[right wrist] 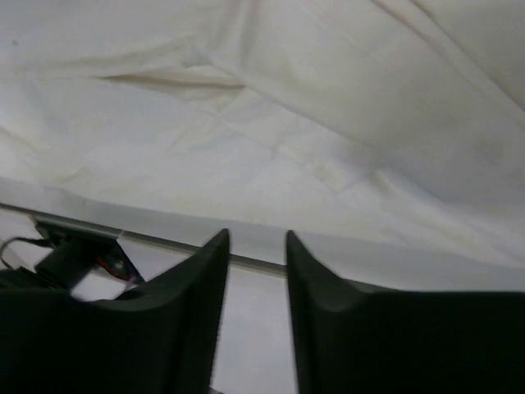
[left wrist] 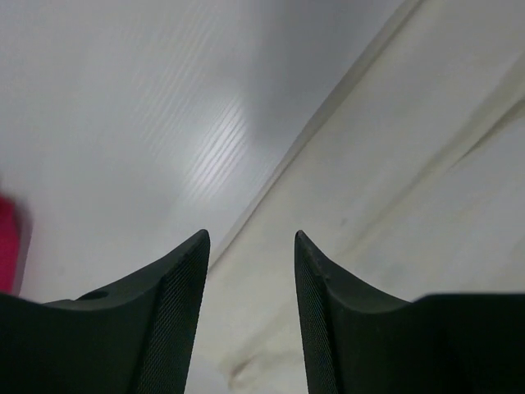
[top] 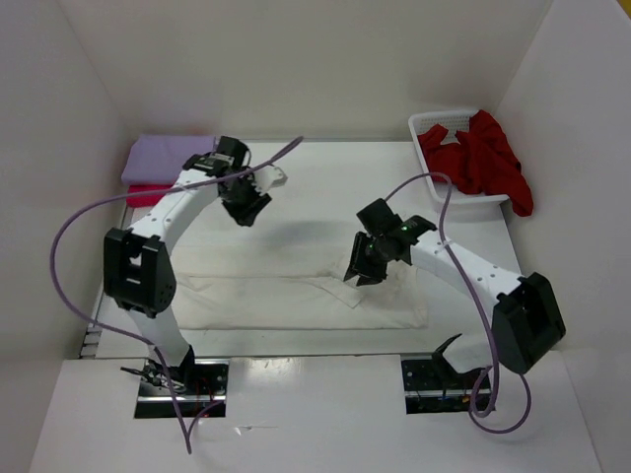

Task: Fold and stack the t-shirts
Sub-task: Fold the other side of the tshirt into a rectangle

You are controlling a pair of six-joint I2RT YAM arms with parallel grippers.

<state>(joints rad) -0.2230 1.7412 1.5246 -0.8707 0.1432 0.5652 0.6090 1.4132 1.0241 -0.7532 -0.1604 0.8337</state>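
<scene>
The cream white t-shirt lies spread flat on the table near the front edge; it also shows in the left wrist view and the right wrist view. The lavender t-shirt lies folded on the magenta-pink t-shirt at the back left; a pink sliver shows in the left wrist view. The dark red t-shirt hangs out of the basket. My left gripper is open and empty above the table behind the cream shirt. My right gripper is open and empty above the cream shirt's right half.
A white lattice basket stands at the back right corner. White walls close in the table on the left, back and right. The table's front edge with the arm bases lies just in front of the cream shirt.
</scene>
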